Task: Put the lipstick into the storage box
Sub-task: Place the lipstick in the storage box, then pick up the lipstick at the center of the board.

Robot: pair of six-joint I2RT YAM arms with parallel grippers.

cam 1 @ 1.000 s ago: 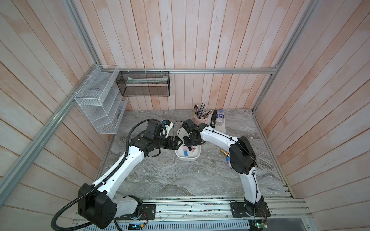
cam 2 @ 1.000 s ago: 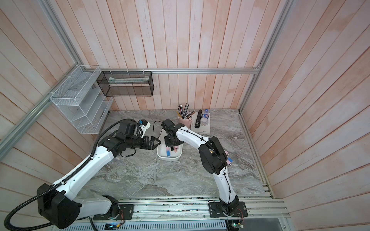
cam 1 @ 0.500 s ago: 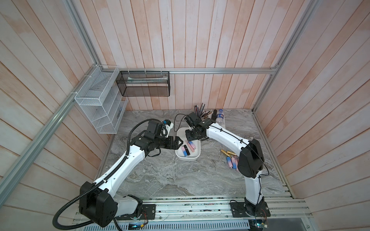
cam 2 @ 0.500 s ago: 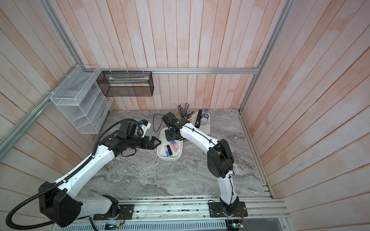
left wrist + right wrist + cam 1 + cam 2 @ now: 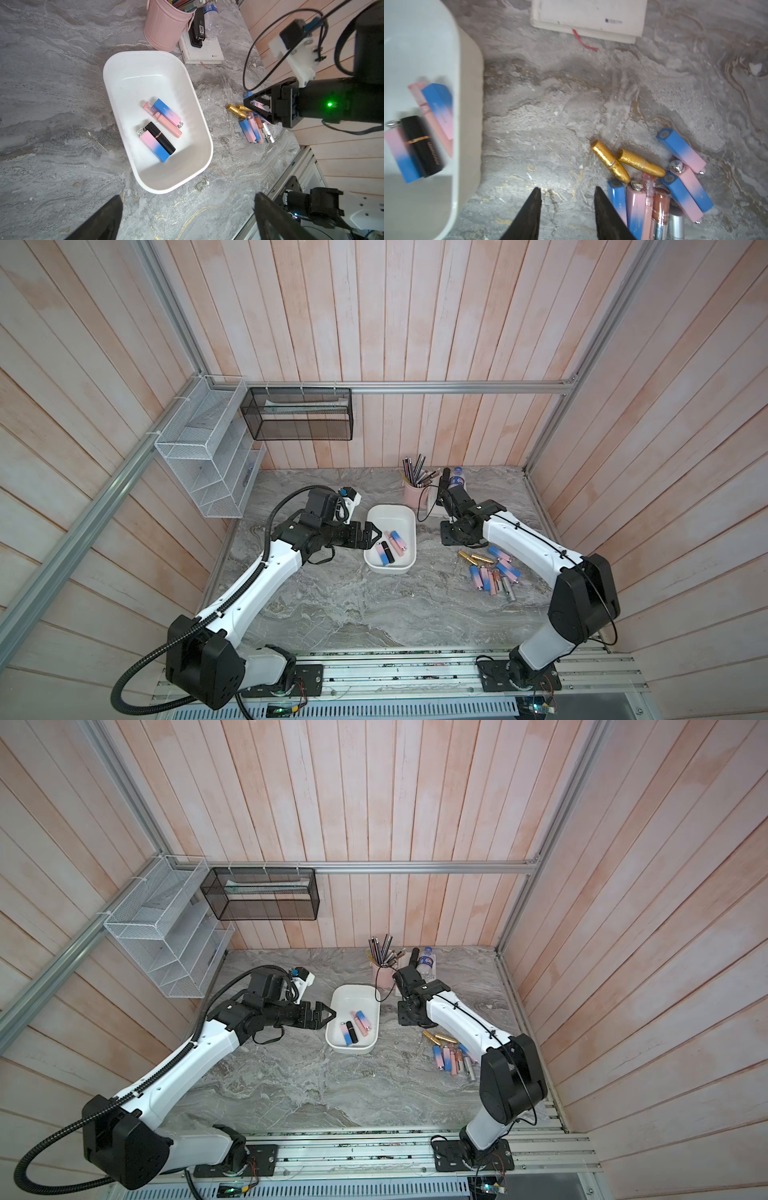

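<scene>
Having quit the storage box, right claw hangs part-open, empty; left claw wide.

The storage box, a shallow white plastic tub with rounded corners, is seen standing upright and open on the grey marbled worktop. Four lipsticks are laid flat on its floor, gathered toward one end. A black lipstick with a gold band is pressed alongside a pink-to-blue square tube. A slim pale-pink tube is laid against a second pink-to-blue tube. A loose cluster of lipsticks is seen lying on the worktop, apart from the box. Two gold ones touching at an angle, several pink-to-blue tubes, a silver one and clear gloss tubes are included.
</scene>
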